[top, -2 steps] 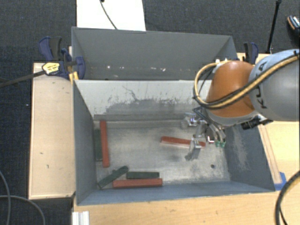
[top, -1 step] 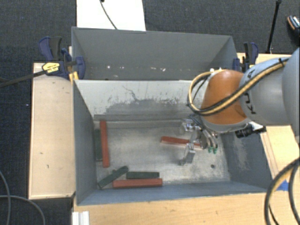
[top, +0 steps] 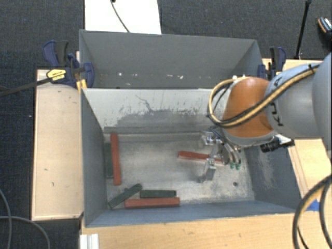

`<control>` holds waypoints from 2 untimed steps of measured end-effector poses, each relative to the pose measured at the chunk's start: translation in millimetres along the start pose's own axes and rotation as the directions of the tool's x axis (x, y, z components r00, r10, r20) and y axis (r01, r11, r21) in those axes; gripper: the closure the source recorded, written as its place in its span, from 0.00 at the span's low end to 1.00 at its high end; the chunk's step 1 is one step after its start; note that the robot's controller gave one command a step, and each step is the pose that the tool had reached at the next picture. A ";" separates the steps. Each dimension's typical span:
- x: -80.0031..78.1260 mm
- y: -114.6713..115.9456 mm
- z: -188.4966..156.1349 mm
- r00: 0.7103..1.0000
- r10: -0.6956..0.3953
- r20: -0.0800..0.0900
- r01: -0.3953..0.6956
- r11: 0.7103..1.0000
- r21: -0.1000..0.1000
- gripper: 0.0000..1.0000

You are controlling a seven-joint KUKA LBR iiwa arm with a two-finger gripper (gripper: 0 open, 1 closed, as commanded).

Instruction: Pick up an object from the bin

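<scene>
At the far left of the grey metal bin (top: 155,61), hard against the foot of the left wall, a dark green bar (top: 108,162), laid lengthwise along that wall. Just beside it on the right, a long red bar (top: 115,160), parallel to it and reaching a little further up the floor. Down toward the near wall, a tilted green bar (top: 124,195), left end lower in the view, right end raised toward the foot of the long red one. Just right of that, a flat green bar (top: 157,193) lying level, and directly below it, close along its length, a near red bar (top: 152,203), parallel to the near wall. Bare, scuffed floor across the middle. Further right, well apart from all the rest, a slanted red bar (top: 192,155): thin and flat, running left to right, right end slightly lower in the view and passing beneath the tool. Right over that right end, the gripper (top: 208,171), set low inside the bin and close to the floor, with metal parts seen both above and below the bar. Open, closed or clamped on the bar: cannot tell from this angle. Above and to the right, the wrist's orange cover (top: 249,110), then the grey arm stretching away over the right rim.
</scene>
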State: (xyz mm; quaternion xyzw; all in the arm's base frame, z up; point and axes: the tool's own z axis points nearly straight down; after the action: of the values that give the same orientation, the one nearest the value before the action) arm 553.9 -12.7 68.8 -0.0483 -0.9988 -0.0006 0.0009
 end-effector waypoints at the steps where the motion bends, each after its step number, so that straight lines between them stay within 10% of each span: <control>1: 0.0 0.0 -0.4 1.000 0.001 0.000 -0.001 1.000 0.000 1.00; 2: -0.9 0.0 -11.3 1.000 0.002 0.007 -0.002 1.000 0.000 1.00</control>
State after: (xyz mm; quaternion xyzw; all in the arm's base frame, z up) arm 554.8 -12.8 80.1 -0.0493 -0.9988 -0.0006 -0.0024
